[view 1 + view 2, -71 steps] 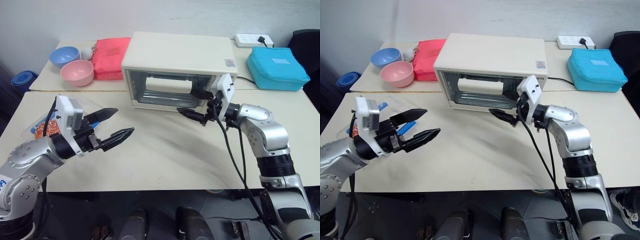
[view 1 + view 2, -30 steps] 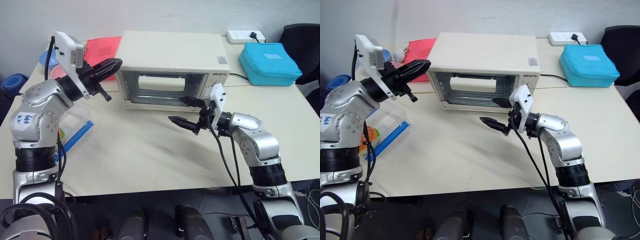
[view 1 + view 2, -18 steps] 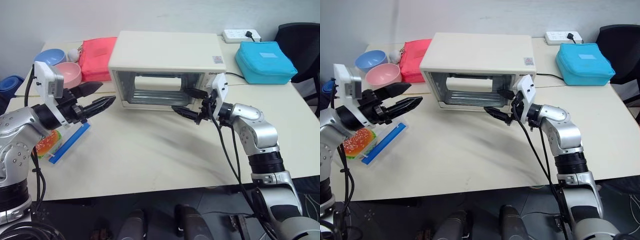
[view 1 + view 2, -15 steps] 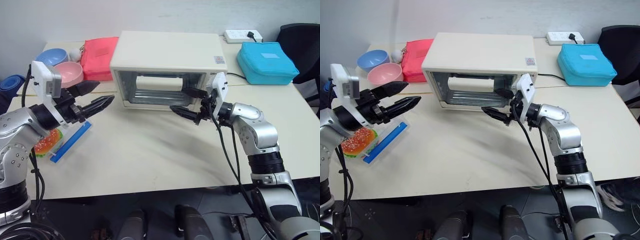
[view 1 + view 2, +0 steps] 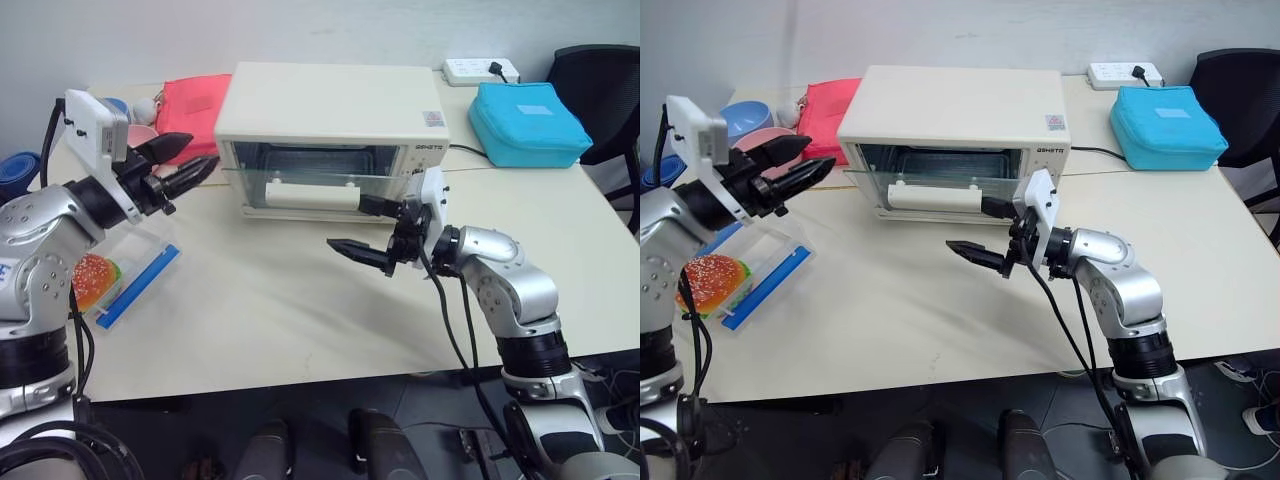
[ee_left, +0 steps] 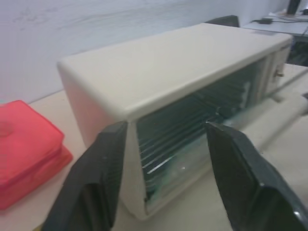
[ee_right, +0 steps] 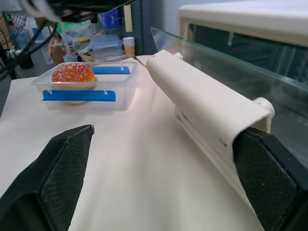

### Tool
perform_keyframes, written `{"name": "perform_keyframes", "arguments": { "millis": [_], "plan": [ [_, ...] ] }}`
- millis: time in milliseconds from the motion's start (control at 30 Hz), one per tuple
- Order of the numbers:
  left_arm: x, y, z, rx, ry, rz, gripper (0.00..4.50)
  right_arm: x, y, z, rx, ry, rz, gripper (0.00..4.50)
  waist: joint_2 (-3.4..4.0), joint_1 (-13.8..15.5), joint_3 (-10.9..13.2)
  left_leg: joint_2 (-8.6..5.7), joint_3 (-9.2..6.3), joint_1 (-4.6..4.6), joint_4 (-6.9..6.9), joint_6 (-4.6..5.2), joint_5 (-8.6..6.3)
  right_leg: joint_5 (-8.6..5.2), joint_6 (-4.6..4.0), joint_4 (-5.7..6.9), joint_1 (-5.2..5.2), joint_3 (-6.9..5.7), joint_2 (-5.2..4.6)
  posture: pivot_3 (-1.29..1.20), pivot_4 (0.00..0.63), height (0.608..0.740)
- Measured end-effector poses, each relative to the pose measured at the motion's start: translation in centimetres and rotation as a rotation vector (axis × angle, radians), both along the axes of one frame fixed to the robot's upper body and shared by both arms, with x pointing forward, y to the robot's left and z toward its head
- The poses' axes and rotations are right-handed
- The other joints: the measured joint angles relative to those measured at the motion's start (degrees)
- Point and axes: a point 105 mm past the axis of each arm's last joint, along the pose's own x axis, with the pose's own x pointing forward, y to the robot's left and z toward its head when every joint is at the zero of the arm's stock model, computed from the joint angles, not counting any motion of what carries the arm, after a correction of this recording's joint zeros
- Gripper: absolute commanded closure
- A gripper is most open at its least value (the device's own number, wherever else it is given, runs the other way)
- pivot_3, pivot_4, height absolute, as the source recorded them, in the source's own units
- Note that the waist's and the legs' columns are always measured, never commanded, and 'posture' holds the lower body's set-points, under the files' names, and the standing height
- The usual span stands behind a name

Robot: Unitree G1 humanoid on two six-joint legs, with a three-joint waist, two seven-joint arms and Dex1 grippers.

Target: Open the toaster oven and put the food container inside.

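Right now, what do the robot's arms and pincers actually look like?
Both arms are rounded silver-grey metal segments with black joints. Each ends in a gripper of two tapered black fingers: the left gripper and the right gripper. A small white camera box sits on each wrist. Loose black cables hang along the arms. The left arm carries a white sticker with handwriting.

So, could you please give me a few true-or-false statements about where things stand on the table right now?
1. The toaster oven has its glass door partly pulled down. True.
2. The food container is already inside the oven. False: it lies on the table at the robot's left.
3. The right pincer is open by the door's white handle. True.
4. The left pincer holds the container. False: it holds nothing, raised beside the oven.
5. The blue pouch sits on the oven. False: beside it.
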Motion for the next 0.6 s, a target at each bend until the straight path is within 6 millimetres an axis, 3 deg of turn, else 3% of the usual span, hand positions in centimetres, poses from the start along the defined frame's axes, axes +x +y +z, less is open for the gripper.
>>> {"name": "perform_keyframes", "arguments": {
  "millis": [200,400,600],
  "plan": [
    [2.3,-1.0,0.4,0.114,-0.055,0.015,4.47,-0.3,0.5,-0.1,-0.004,-0.003,0.005,0.00,-0.01,-0.10,0.00,-0.01,0.20,-0.01,-0.02,0.03,-0.02,0.00,0.01,0.02,-0.10,0.00,0.04,0.00,0.150,0.740],
    [2.8,-3.2,-1.6,0.255,-0.045,-0.095,4.47,-0.3,0.5,0.0,-0.001,-0.012,-0.009,0.00,-0.02,-0.07,0.00,-0.01,0.35,-0.04,0.01,0.08,-0.05,0.01,0.02,0.03,-0.17,0.02,0.03,0.00,0.150,0.740],
    [2.5,-3.8,-2.3,0.317,-0.036,-0.143,4.47,-0.6,0.3,-0.5,-0.011,0.001,-0.016,0.00,-0.02,0.00,0.00,0.00,0.38,-0.03,0.08,0.12,-0.07,0.02,0.03,0.09,-0.16,0.21,0.04,0.00,0.150,0.740]
  ]
}}
